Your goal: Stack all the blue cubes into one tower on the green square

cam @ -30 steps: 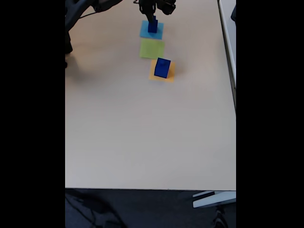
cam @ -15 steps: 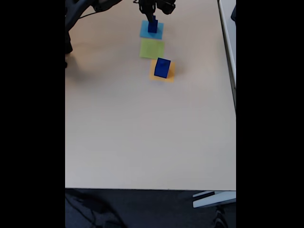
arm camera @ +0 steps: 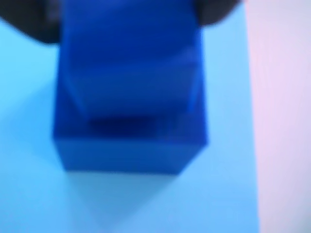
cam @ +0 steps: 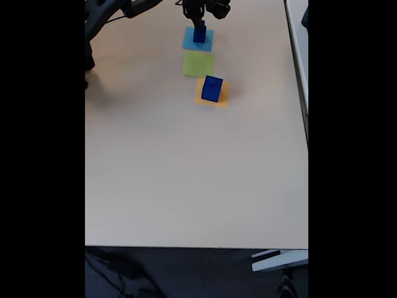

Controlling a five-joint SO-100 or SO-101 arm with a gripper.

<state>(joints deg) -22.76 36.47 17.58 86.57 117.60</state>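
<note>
Near the far edge of the bench (cam: 186,186), a small dark blue cube (cam: 199,34) stands on the light-blue paper square (cam: 198,39), with the end effector (cam: 200,23) directly above it. In the wrist view this appears as a stack: a smaller cube (arm camera: 131,53) sitting on a wider one (arm camera: 131,141), both on the light-blue paper (arm camera: 29,184), though the picture is too blurred to be sure of the seam. Dark shapes at the top corners of that view seem to be the fingers flanking the upper cube, and they are pressing on it, holding it between them.

The green square (cam: 198,63) lies bare between the light-blue square and the orange square (cam: 211,92), which carries the larger blue cube (cam: 212,88). Nothing is stacked on green yet.

The cubes look solid, rigid and light, with smooth flat faces that may be somewhat slippery. The sensible hold is on two opposite vertical faces, centred and around mid-height, jaws square to the faces so the cube does not twist. If the upper cube is taken alone, a low grip risks catching the one beneath.

Compared with a second ago, the cubes and paper squares lie exactly where they were. The end effector has not visibly shifted over the light-blue square; only the arm's links and cable at the far left corner of the bench look slightly different.
</note>
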